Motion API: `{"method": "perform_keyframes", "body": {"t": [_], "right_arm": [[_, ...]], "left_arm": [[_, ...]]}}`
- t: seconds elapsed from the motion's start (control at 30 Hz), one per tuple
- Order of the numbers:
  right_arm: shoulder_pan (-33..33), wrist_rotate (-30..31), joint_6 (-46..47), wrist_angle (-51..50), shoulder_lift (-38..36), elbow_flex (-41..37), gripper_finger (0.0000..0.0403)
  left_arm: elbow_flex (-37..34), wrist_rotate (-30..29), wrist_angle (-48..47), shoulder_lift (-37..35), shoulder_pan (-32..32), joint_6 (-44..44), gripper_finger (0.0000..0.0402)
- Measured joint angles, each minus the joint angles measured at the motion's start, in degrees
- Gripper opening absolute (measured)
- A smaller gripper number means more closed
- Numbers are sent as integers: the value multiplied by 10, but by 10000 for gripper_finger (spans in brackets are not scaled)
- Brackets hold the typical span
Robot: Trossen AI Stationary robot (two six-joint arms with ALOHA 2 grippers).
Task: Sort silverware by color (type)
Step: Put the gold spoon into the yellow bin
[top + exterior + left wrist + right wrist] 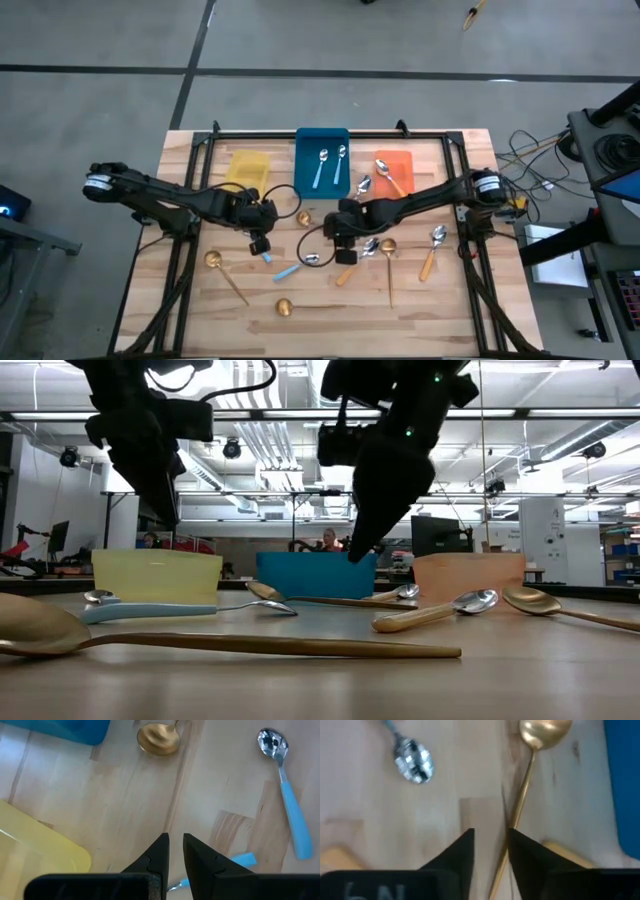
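Spoons lie scattered on the wooden table. My left gripper (262, 240) (176, 840) hangs above the boards near the yellow bin (248, 168), its fingers a narrow gap apart and holding nothing. One blue-handled spoon's handle (241, 860) lies under it, and another blue-handled spoon (289, 800) lies beyond. My right gripper (343, 235) (491, 837) is open over the thin handle of a gold spoon (524, 785), one finger on either side of it. A silver spoon bowl (415, 760) lies beside it. In the low view both grippers (165, 515) (355, 555) hang above the table.
The blue bin (322, 140) holds two blue-handled spoons and the orange bin (400, 160) holds one orange-handled spoon. More gold spoons (213, 260) (284, 307) (388, 246) and orange-handled spoons (431, 255) (346, 274) lie toward the near edge. A person sits in the room beyond.
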Motion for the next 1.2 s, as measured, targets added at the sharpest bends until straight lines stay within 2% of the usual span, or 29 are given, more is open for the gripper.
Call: {"method": "perform_keyframes", "body": {"t": [0.17,0.3,0.43,0.67,0.97,1.2], "right_arm": [[-1,37,6,22,21,0,153],[-1,80,4,20,45,0,152],[-2,82,-2,25,69,0,143],[-2,83,0,32,96,2,111],[-21,56,10,62,113,2,20],[-24,58,-16,72,99,1,15]], "left_arm": [[0,0,1,0,-6,2,38],[0,0,6,0,-6,2,38],[0,0,15,0,-7,2,38],[0,-13,24,0,-8,2,38],[0,-44,36,0,-8,8,38],[0,-57,39,0,-8,13,38]]}}
